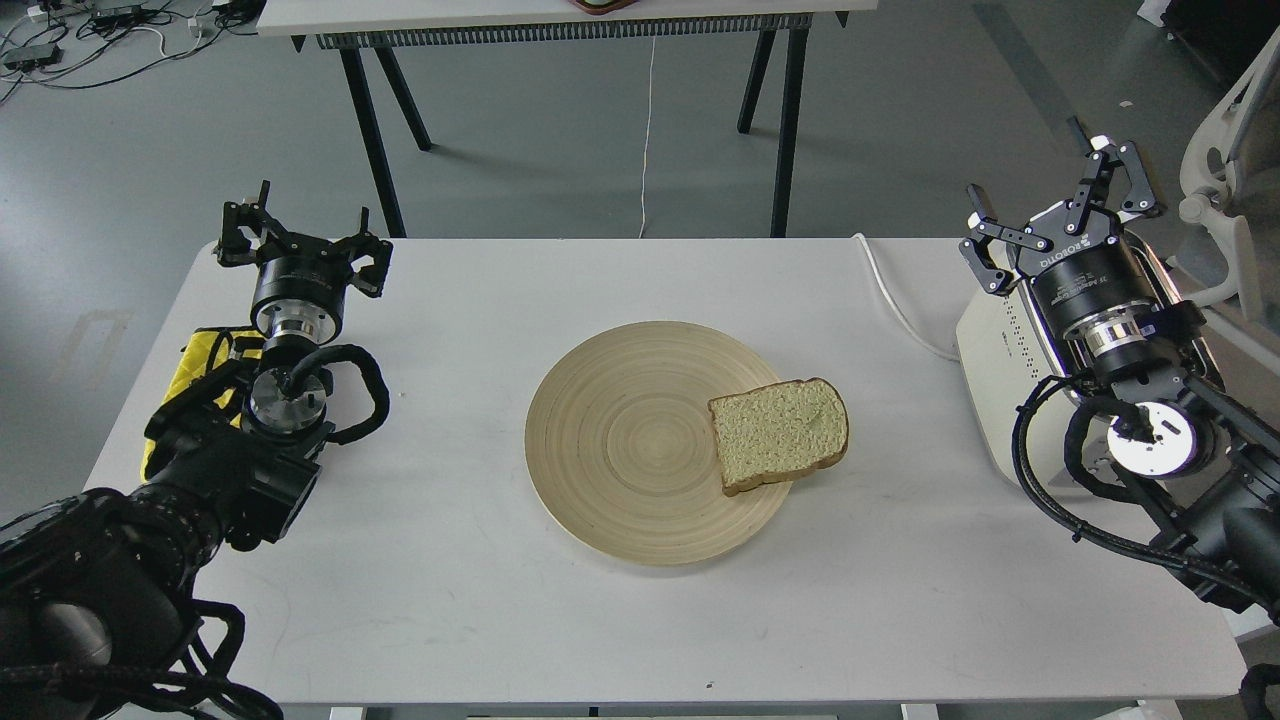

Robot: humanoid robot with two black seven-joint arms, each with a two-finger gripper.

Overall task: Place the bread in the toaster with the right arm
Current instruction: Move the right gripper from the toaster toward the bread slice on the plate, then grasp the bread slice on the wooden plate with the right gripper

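bread slice (780, 432), tan, speckled, lay ungrasped on round wooden plate (610, 440); right gripper (1060, 215) jaws were spread empty over cream-white toaster (990, 350); everything remained to do.

Two black, many-jointed arms with silver-ringed cylindrical wrists, looped black ribbed cables and round bright metal end caps, each tipped with a black two-fingered linkage pincer, the left pincer (300, 243) unlettered, the right pincer (1060, 218) marked with white lettering on its collar.

Bread (779, 433) on plate (620, 450), toaster (1000, 340) right
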